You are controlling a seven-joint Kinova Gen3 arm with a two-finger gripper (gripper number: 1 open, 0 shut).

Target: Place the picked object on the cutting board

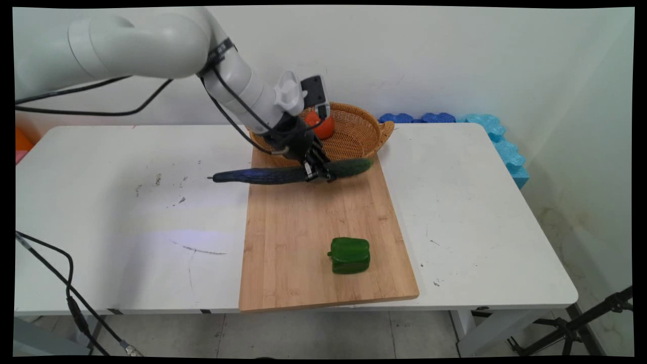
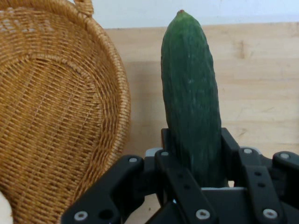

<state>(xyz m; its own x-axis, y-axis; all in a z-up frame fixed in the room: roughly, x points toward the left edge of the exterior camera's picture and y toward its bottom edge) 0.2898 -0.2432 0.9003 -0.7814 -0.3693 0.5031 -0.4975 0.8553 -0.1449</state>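
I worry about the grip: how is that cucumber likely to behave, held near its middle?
The cucumber looks stiff: it juts straight out on both sides of the gripper without drooping. Its skin looks smooth and glossy, so it may slip. Long and round, it could pivot in the jaws, or roll if set on the cutting board.

Even, soft indoor light; faint shadows on the white tabletop surface (image 1: 455, 202); hand view sharp; main view's edges bowed.

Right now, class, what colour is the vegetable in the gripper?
Dark green: the cucumber, clearest in the hand view.
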